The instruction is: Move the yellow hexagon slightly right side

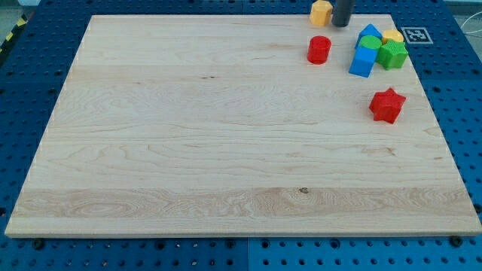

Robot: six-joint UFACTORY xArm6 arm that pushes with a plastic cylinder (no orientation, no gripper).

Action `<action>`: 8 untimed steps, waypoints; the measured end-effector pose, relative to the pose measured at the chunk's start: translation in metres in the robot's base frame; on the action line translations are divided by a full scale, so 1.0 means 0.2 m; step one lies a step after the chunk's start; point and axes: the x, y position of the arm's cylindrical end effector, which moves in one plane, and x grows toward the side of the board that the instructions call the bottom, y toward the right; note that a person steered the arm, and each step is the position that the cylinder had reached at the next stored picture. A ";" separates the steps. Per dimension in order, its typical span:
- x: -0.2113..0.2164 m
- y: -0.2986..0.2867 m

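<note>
The yellow hexagon [321, 12] sits at the board's top edge, right of centre. My tip [341, 24] is the lower end of the dark rod, right beside the hexagon on its right, touching or nearly touching it. A red cylinder [319, 50] stands just below the hexagon.
A cluster lies at the top right: a blue block [369, 34], a yellow block [393, 36], a green cylinder [370, 43], a green star-like block [392, 54] and a blue cube [362, 62]. A red star [387, 105] lies below them. The wooden board [188, 150] rests on a blue pegboard.
</note>
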 end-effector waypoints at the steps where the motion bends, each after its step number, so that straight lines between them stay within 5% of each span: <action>1: 0.05 -0.10; 3: -0.03 -0.55; 6: -0.15 -0.44; 8: -0.16 -0.12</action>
